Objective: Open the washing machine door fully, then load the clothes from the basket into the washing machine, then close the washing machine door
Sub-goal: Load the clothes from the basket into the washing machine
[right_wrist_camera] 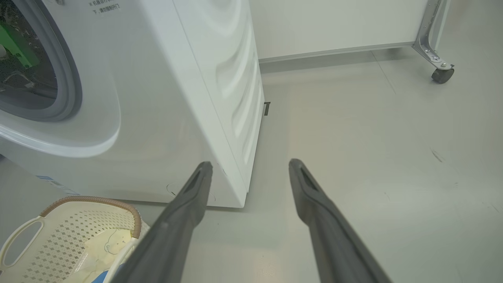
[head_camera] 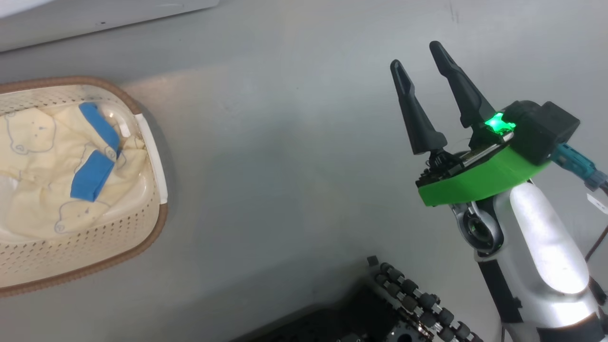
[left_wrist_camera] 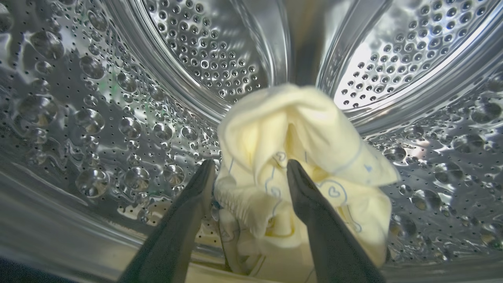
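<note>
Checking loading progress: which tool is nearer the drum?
Left. The left tool is inside the drum, clothes at its fingertips. The right tool is outside the washing machine, over the floor right of the basket.

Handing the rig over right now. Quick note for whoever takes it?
Left claw: open, inside the drum, a cream garment lying between its fingers.
Right claw: open, empty, above the floor.
Basket on the floor holds more clothes.
Done: door off the opening, one garment in the drum.
Left: pull the left arm out, load the rest, close the door.
</note>
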